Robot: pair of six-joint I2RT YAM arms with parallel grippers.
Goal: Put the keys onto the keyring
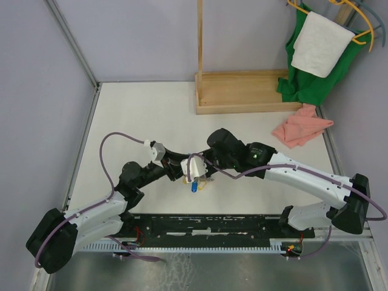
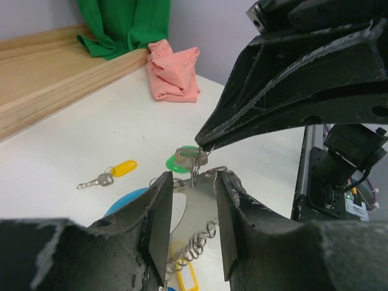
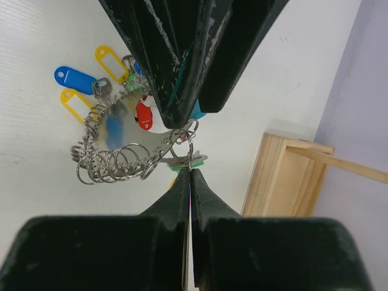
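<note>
The keyring's grey metal plate [image 2: 203, 209] [image 3: 124, 121] hangs between my left gripper's [image 2: 193, 179] fingers, which stand apart on either side of it. Several small rings are strung along the plate, with blue [image 3: 73, 77], yellow [image 3: 112, 60] and red [image 3: 143, 115] tags below, and its light-blue band [image 2: 127, 199] shows at the left. My right gripper [image 3: 191, 171] [image 2: 203, 144] is shut on the small ring of a green-tagged key [image 3: 189, 160] [image 2: 185, 160], at the plate's tip. A yellow-tagged key [image 2: 115, 171] lies loose on the table. From above, both grippers [image 1: 183, 176] [image 1: 204, 174] meet mid-table.
A wooden rack base [image 1: 242, 91] stands at the back, with a pink cloth [image 1: 300, 127] to its right. A green garment and a white towel [image 1: 320, 42] hang at the back right. A black rail [image 1: 212, 224] runs along the near edge.
</note>
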